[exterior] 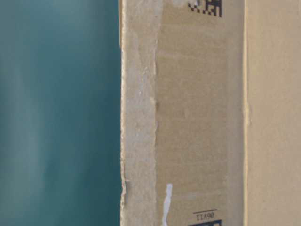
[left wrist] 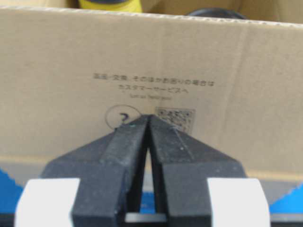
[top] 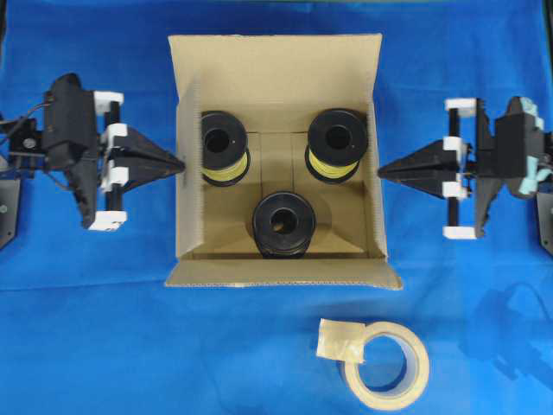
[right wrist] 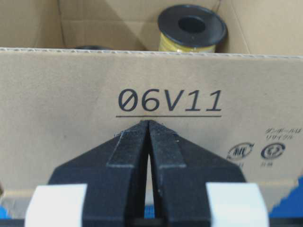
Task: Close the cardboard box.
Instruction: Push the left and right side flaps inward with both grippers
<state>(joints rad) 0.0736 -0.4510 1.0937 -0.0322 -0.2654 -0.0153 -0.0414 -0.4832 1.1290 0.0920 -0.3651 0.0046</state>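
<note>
A: Where is the cardboard box [top: 276, 151]?

B: I see it at centre of the blue surface [top: 104, 328], flaps up, three spools [top: 283, 224] inside, a tape roll [top: 386, 365] near its front.

A: And the jaws?

B: Left gripper [top: 180, 162] pressed together at the left wall; right gripper [top: 382, 170] likewise, just beside the right wall

The box [top: 276, 156] sits mid-table with three spools [top: 282, 225] inside, two behind and one in front. The left gripper [top: 179, 162] and right gripper [top: 383, 170] flank its sides, and a tape roll [top: 386, 366] lies in front.
</note>
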